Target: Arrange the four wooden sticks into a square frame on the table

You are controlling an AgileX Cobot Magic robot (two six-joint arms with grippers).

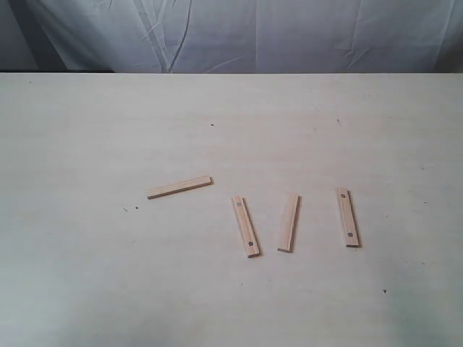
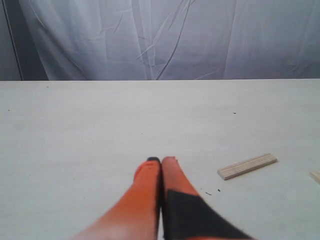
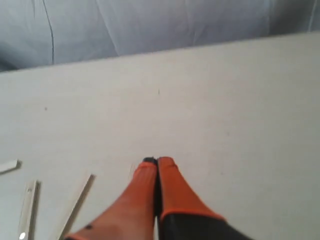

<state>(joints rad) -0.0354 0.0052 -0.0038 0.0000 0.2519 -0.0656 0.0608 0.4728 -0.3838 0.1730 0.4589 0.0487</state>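
Four wooden sticks lie apart on the table (image 1: 87,275); no square frame is formed. One stick (image 1: 179,187) lies almost crosswise at centre-left. Three lie roughly lengthwise to its right: a dotted stick (image 1: 246,225), a plain stick (image 1: 289,222) and another dotted stick (image 1: 347,217). Neither gripper shows in the exterior view. My left gripper (image 2: 161,161) is shut and empty above the table, with one stick (image 2: 247,166) off to its side. My right gripper (image 3: 157,161) is also shut and empty; two sticks (image 3: 75,207) (image 3: 27,209) lie beside it.
A wrinkled pale cloth (image 1: 239,32) hangs behind the table's far edge. A few tiny dark specks (image 1: 131,209) mark the tabletop near the crosswise stick.
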